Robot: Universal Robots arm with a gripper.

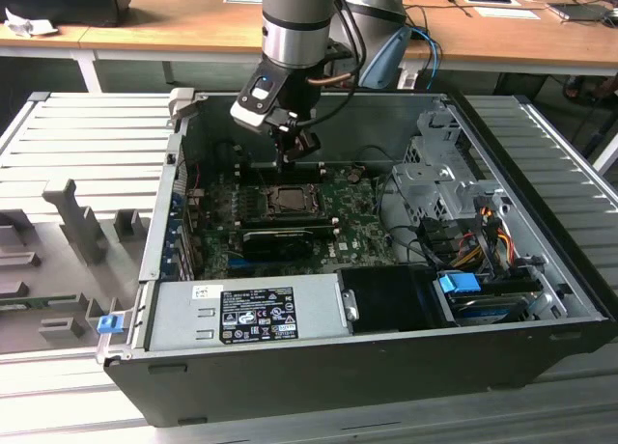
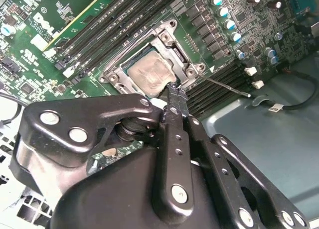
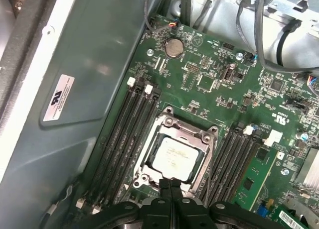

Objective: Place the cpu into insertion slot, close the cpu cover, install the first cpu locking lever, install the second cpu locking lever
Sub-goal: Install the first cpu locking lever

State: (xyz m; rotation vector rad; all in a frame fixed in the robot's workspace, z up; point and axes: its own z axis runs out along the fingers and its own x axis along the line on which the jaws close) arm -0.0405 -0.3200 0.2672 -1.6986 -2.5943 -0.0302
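The cpu, a dull silver square, lies in the insertion slot on the green motherboard. The cpu cover, a silver frame, lies flat around it. A thin metal locking lever sticks out sideways from one corner of the socket, over the memory slots. My gripper hangs just above the socket's edge near that corner. Its black fingers are pressed together with nothing between them. Whether the tips touch the socket I cannot tell.
Black memory slots run along both sides of the socket. A long black card lies in front of it, with the power supply nearer still. The drive cage and cable bundles fill the exterior view's right. Case walls enclose the board.
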